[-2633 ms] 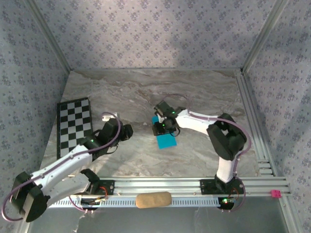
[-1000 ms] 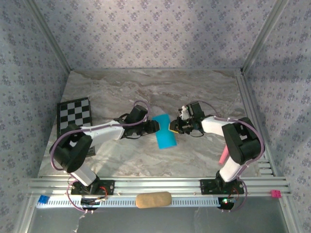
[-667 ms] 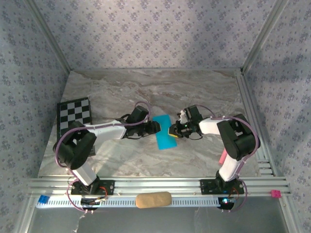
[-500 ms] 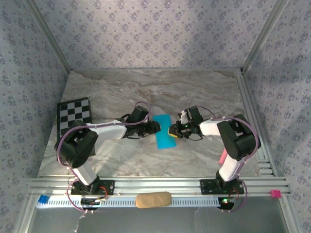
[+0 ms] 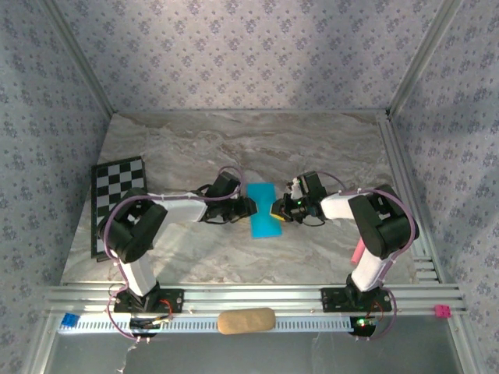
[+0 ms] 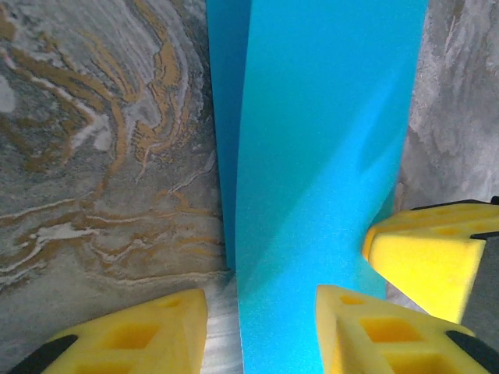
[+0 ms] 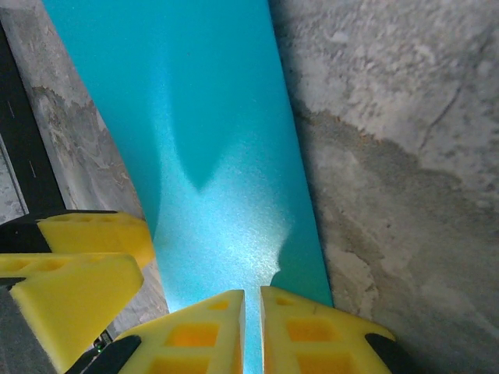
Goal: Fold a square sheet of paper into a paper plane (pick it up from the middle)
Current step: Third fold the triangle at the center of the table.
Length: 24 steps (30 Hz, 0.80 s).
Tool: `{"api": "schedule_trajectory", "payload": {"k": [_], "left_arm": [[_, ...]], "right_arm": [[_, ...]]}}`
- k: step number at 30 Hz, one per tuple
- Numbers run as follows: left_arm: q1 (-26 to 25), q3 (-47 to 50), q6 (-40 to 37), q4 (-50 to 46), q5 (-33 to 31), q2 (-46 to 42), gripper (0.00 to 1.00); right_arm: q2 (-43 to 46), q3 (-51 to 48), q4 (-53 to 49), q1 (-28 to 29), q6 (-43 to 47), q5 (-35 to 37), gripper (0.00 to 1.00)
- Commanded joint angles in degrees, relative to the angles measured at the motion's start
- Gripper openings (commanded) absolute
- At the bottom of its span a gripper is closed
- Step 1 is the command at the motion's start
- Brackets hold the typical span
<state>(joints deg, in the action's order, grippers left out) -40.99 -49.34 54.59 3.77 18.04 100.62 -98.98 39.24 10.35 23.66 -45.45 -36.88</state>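
1. Right gripper (image 7: 252, 331) first: its pads are pressed almost together with the square sheet of paper (image 7: 210, 125) caught between them. That is a firm pinch, presumably to stop the sheet sliding while the other side is worked.
2. Over to the left gripper (image 6: 261, 336): jaws spread, one pad overlapping the blue strip and the other standing clear of its edge (no grip there, by my reading). It faces its partner across the paper, well set to clamp the fold.
3. The paper is doubled over lengthwise, a darker layer peeking out along one long edge. It sits between the two grippers in the middle of the table (image 5: 234, 140); whether it lies flat or is raised, I cannot tell.
4. Further out, the checkered board (image 5: 118, 195) lies by the left edge, well apart.
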Motion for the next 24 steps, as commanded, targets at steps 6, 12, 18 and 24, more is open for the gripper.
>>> {"api": "schedule_trajectory", "payload": {"k": [6,12,18,24], "left_arm": [[0.0,-0.6,0.7,3.3,2.0,2.3,0.36],[0.0,0.1,1.4,4.6,2.5,2.3,0.30],[0.0,0.6,2.0,5.9,2.5,1.9,0.28],[0.0,0.7,2.1,5.6,2.0,1.9,0.28]], "right_arm": [[-1.9,-1.1,-4.5,0.9,-0.3,3.3,0.15],[-2.1,-1.1,-4.2,0.9,-0.3,3.5,0.15],[-2.1,-1.2,-4.3,0.9,-0.2,3.6,0.15],[-2.2,-1.3,-4.3,0.9,-0.2,3.6,0.15]]}}
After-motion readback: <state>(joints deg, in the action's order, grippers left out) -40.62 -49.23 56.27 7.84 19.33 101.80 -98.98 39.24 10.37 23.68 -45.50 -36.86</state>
